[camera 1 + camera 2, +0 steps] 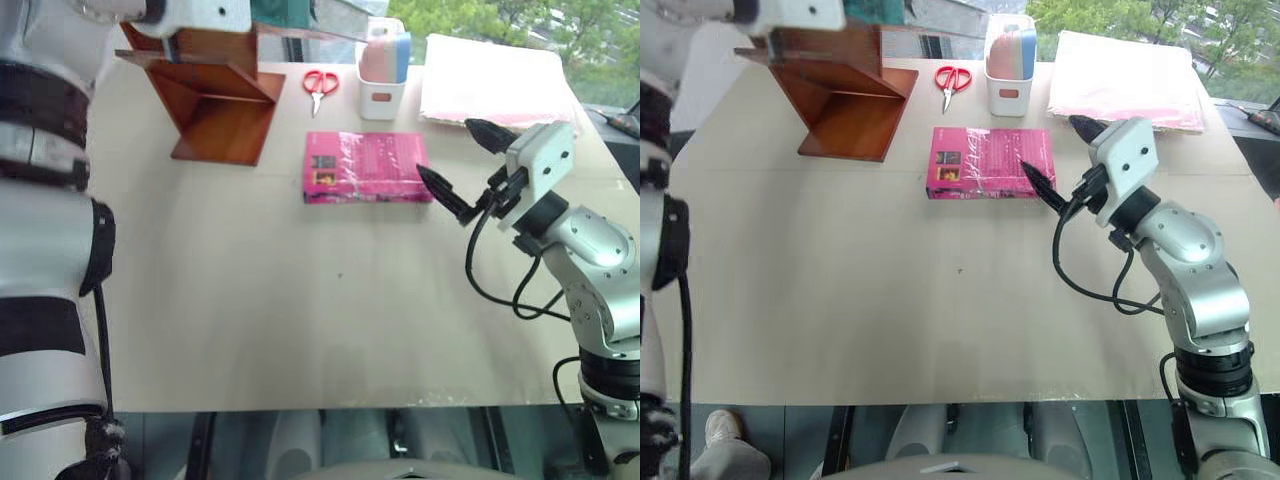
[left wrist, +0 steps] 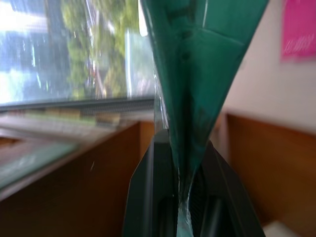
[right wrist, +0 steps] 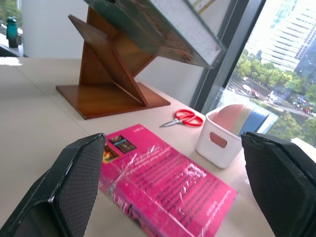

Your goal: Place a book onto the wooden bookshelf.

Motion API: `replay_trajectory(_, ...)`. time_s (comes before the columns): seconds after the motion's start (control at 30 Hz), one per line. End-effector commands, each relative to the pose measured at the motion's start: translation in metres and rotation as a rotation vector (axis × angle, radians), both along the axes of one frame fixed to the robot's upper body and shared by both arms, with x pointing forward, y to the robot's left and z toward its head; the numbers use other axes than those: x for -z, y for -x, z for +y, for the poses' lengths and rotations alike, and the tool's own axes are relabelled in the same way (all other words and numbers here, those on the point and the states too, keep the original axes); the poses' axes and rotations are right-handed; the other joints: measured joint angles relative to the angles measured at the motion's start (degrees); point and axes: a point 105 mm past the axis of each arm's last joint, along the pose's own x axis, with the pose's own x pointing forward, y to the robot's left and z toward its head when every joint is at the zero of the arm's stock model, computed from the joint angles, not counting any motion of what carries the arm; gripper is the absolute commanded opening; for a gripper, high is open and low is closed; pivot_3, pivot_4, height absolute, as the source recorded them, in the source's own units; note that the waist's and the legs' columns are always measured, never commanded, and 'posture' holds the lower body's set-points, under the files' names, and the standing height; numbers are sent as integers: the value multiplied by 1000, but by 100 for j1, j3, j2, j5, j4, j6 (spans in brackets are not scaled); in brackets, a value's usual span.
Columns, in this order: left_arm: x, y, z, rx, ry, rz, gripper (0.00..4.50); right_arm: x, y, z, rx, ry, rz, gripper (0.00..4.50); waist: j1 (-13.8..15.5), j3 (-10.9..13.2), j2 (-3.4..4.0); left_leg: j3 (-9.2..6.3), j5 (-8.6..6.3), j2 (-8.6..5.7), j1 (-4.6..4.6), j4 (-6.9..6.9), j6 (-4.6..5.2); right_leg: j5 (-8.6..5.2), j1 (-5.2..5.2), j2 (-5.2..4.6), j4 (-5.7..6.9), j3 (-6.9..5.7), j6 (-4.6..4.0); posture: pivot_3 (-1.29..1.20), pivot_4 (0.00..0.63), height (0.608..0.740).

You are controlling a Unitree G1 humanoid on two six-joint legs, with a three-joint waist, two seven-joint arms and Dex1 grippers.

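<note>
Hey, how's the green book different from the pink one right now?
The book is teal-green; the pink book is magenta. The teal one is held up at the wooden bookshelf, tilted, clamped in the left gripper; the pink one lies flat on the table, with the open right gripper nearby, not holding it. Both are wrapped in glossy plastic.

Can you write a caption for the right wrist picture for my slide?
Open right gripper above a plastic-wrapped pink book, reddish-brown wooden bookshelf behind.
</note>
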Motion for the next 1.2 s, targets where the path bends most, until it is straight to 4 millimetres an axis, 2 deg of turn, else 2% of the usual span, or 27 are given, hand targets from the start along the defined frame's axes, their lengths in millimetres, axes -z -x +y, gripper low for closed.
replay_trajectory(0.03, -11, 0, 17, -81, -53, -44, 48, -16, 7, -2, 12, -28, -78, 4500, -4, 0, 0, 3, 0, 0, 0, -1, 0, -1, -1, 0, 2, 2, 1, 0, 150, 740)
replay_trajectory(0.17, -3, -1, 35, -167, -130, -6, 48, -24, 11, -2, 7, -32, -135, 4500, -21, 3, 0, 3, -1, 2, 1, 2, 1, -1, -3, 1, 14, 2, 2, 0, 150, 740)
replay_trajectory(0.23, -2, -1, 37, -178, -99, 12, 48, -27, 12, -3, 1, -30, -149, 4500, -21, 5, -2, 3, 0, 2, 0, 5, 1, -1, -3, 0, 16, 2, 2, 0, 150, 740)
replay_trajectory(0.43, 10, -2, 66, -314, -110, 23, 48, -41, 24, -3, -76, 18, -194, 4500, -9, 7, -5, 4, 8, 2, -2, 7, -13, 0, -2, -1, 16, 1, 2, 0, 150, 740)
replay_trajectory(0.6, 30, -8, 73, -351, -97, 61, 48, -43, 31, 5, -174, 35, -195, 4500, -108, 8, -6, 5, 8, 4, 4, 8, -13, 0, -2, 1, 27, 4, 2, 0, 150, 740)
replay_trajectory(0.8, 37, -9, 79, -389, -79, 77, 48, -44, 32, 9, -220, 54, -190, 4500, -176, 8, -6, 8, 10, 4, 9, 15, -15, 0, -2, 1, 41, 8, 2, 0, 150, 740)
replay_trajectory(0.87, 37, -8, 83, -403, -69, 76, 858, -43, 33, 9, -233, 63, -182, 4500, -176, 8, -6, 8, 10, 4, 10, 15, -15, 0, -2, 1, 45, 8, 2, 0, 150, 740)
replay_trajectory(0.93, 36, -6, 86, -408, -56, 76, 1372, -41, 36, 9, -254, 69, -173, 4500, -176, 8, -6, 14, 10, 4, 15, 15, -15, 0, -2, 1, 50, 14, 2, 0, 150, 740)
replay_trajectory(0.97, 36, -6, 87, -407, -48, 75, 1970, -41, 37, 10, -265, 69, -169, 4500, -176, 8, -6, 15, 10, 4, 18, 15, -15, 0, -2, 1, 57, 15, 2, 0, 150, 740)
replay_trajectory(1.03, 33, -5, 88, -400, -21, 57, 2598, -41, 39, 11, -284, 68, -169, 4500, -169, 8, -6, 15, 10, 5, 22, 17, -15, 0, -2, 1, 65, 15, 2, 0, 150, 740)
replay_trajectory(1.07, 31, -4, 89, -398, -11, 46, 3182, -41, 39, 12, -294, 63, -171, 4500, -161, 8, -6, 15, 10, 5, 22, 19, -15, -1, -2, 1, 68, 15, 2, 0, 150, 740)
replay_trajectory(1.1, 28, -3, 90, -393, 3, 27, 3418, -42, 41, 12, -303, 60, -176, 4500, -157, 8, -6, 14, 10, 5, 22, 24, -14, 0, -3, 1, 74, 15, 2, 0, 150, 740)
replay_trajectory(1.17, 24, 0, 92, -383, 24, 20, 4457, -44, 42, 13, -316, 50, -184, 4500, -149, 8, -6, 14, 7, 5, 21, 36, -9, -1, -2, 1, 87, 15, 2, 0, 150, 740)
replay_trajectory(1.2, 24, 1, 93, -380, 28, 26, 4457, -44, 43, 12, -319, 47, -186, 4500, -146, 8, -6, 14, 4, 5, 21, 42, -4, -1, -2, 0, 93, 15, 2, 0, 150, 740)
